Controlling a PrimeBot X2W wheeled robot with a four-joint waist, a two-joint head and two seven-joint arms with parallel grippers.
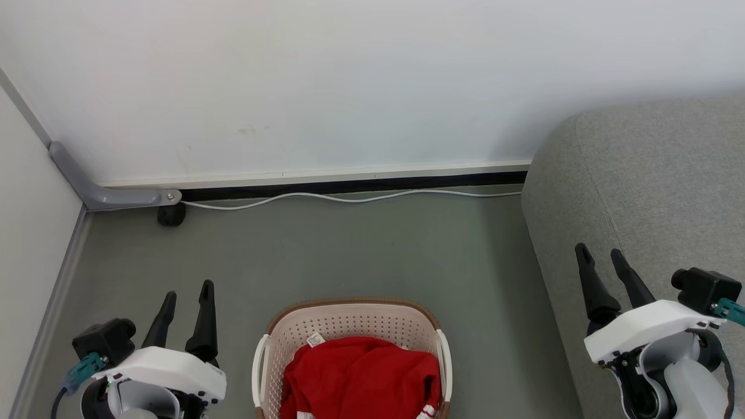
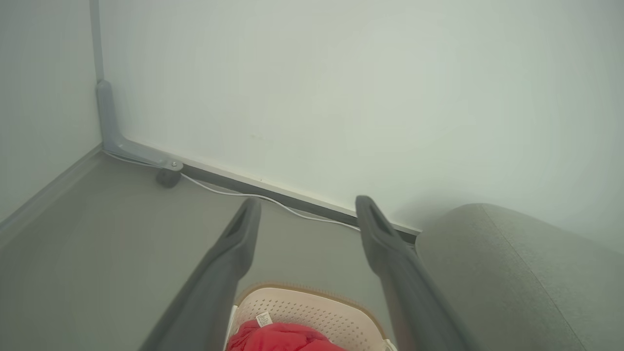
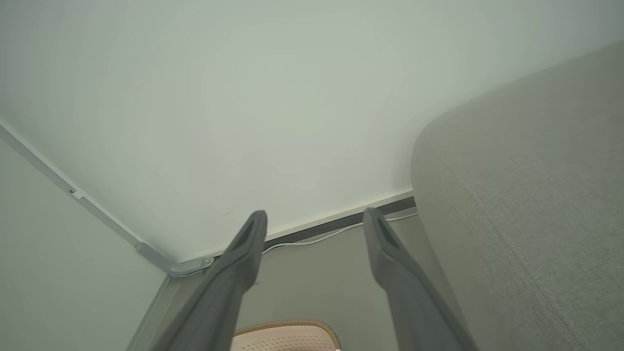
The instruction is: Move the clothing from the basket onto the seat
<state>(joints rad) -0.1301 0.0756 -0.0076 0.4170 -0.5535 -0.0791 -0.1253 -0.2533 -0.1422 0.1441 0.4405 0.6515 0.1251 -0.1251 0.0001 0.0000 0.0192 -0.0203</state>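
The basket (image 1: 349, 317) stands on the grey floor (image 1: 378, 256) at the bottom middle of the head view. Its near half is cut off by the picture's edge, so the far curve of its brown rim and perforated wall is what can be judged. The clothing (image 1: 361, 378) lies bunched inside it, a red heap whose lower part is also cut off. A small white tag (image 1: 315, 339) sits at the heap's far left edge, its print too small to read, and a bit of white striped trim peeks out at the very bottom.

The left gripper (image 1: 188, 289) hangs left of the basket, clear of it, its two dark fingers spread apart with nothing between them. In the left wrist view those fingers cover both sides of the basket, leaving a slice of wall and red cloth showing between them.

The right gripper (image 1: 599, 250) hovers right of the basket, over the edge of the seat (image 1: 640, 186), its jaws likewise parted and empty. Whether it touches the upholstery cannot be told. The seat runs out of view to the right.

Beyond the basket, a white cable (image 1: 349, 199) trails along the foot of the wall (image 1: 349, 87).
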